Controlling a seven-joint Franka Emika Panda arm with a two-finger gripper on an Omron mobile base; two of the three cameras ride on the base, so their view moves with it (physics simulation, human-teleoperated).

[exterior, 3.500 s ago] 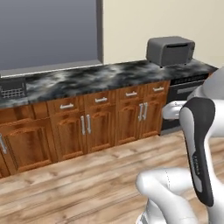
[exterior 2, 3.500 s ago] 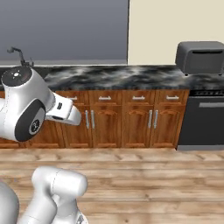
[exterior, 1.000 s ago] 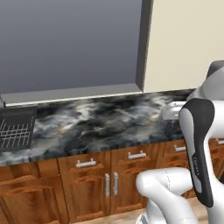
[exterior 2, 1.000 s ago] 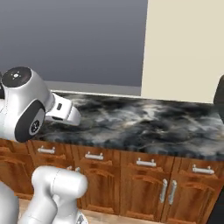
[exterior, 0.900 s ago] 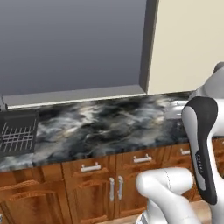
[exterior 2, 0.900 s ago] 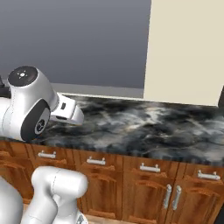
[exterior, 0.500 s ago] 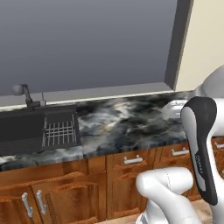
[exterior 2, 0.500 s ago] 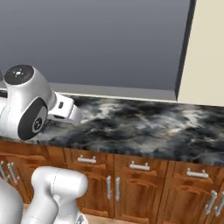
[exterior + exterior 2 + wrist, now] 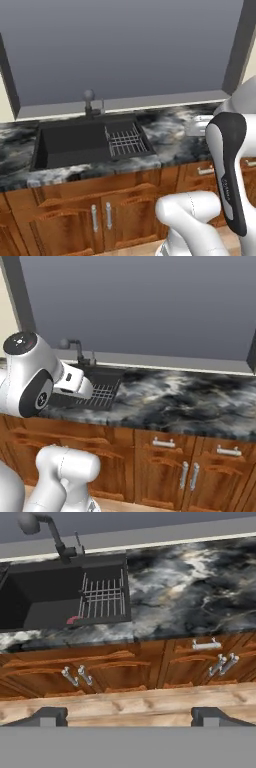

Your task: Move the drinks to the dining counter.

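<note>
Hand view: open hand [image 9: 129,714] before marbled counter's [image 9: 190,597] front edge.

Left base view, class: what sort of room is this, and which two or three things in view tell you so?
Most likely a kitchen. A dark sink with a faucet is sunk into a marbled stone countertop, a wire rack sits in the basin, and brown wooden cabinets with silver handles run below.
</note>
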